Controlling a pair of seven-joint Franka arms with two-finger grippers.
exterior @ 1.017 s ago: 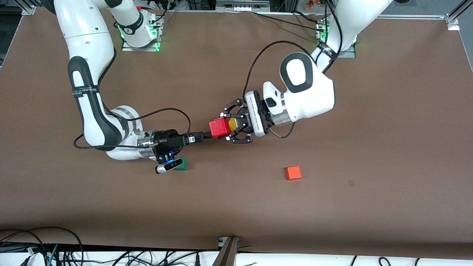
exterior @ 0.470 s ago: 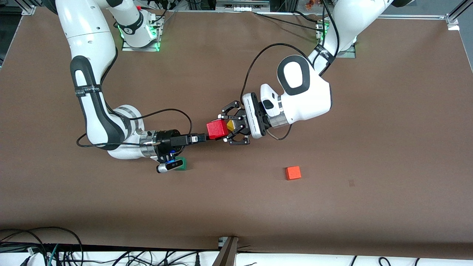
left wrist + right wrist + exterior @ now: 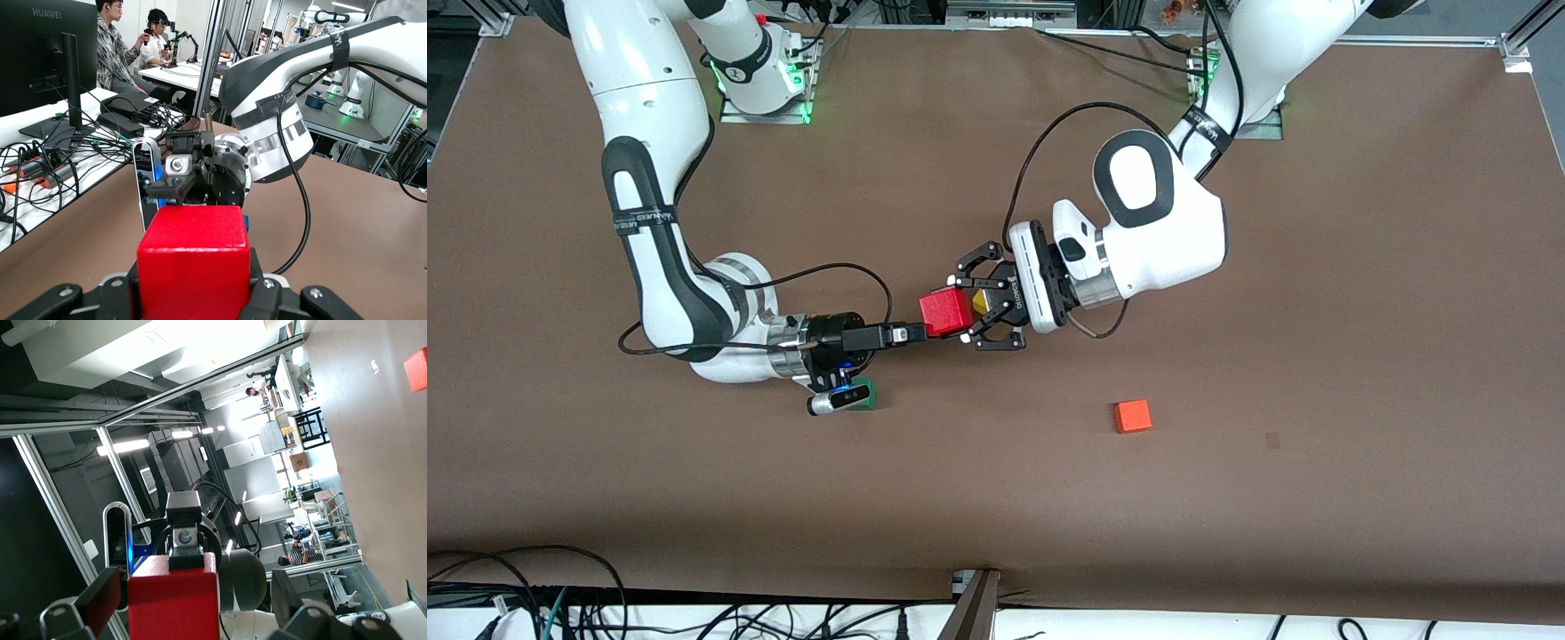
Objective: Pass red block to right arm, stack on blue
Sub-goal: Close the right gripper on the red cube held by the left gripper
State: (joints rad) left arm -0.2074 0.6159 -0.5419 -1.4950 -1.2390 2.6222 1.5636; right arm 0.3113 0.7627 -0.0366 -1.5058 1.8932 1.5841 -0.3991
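The right arm (image 3: pixel 658 231) bends low, and its right gripper (image 3: pixel 925 332) stands spread wide, its slim straight fingers reaching the red block (image 3: pixel 945 313). The smooth, square block is up over the middle of the brown desk (image 3: pixel 1360 356), pinched tight by the left gripper (image 3: pixel 969 311), a black claw on a level arm.

The red block (image 3: pixel 945 313) is a small deep-red cube, up off the table just about dead centre of the front view, sitting pretty much level. The left gripper (image 3: pixel 966 310) has it clamped between its claw fingers. The right arm (image 3: pixel 649 240), white with black bands, comes down from the top edge and bends low. Its right gripper (image 3: pixel 921 332) has slim black fingers spread wide, right up against the block's free side.
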